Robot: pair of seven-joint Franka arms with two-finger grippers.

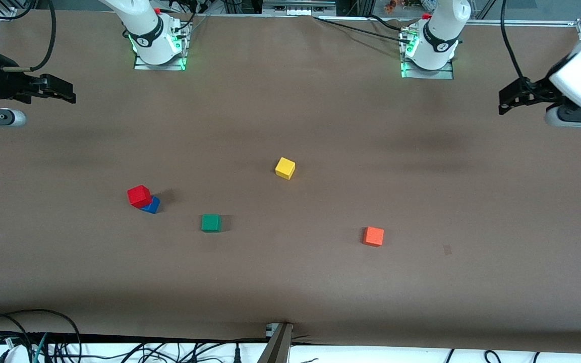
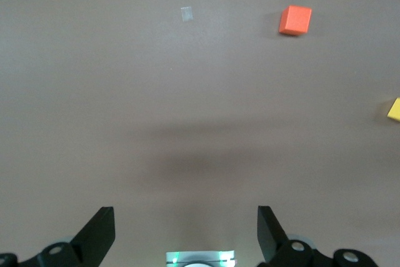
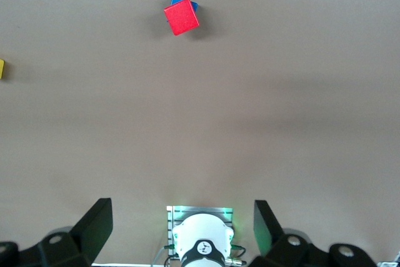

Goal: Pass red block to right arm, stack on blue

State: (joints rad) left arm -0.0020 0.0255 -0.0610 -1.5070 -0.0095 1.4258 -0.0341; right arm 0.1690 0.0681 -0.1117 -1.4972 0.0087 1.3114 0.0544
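Brown matte covering spreads across the table [image 1: 290, 282], which carries five small cubes. The red block [image 1: 138, 195] sits on top of the blue cube [image 1: 152, 205], twisted a little so that a blue corner shows beneath it. This stack lies toward the right arm's end of the table, well apart from both grippers.

The right gripper [image 1: 61, 91] hangs in the air over the table edge at the right arm's end, its slim black fingers spread apart and holding nothing. The left gripper [image 1: 510, 98] hangs over the table edge at the left arm's end, its wide black claw likewise spread and holding nothing.

A green cube [image 1: 211, 223] lies near the stack, toward the left arm's end of it and slightly nearer the front camera. A yellow cube [image 1: 285, 168] sits near the table's middle. An orange cube [image 1: 373, 236] is the cube closest to the left gripper. No readable writing or brand shows on any cube.
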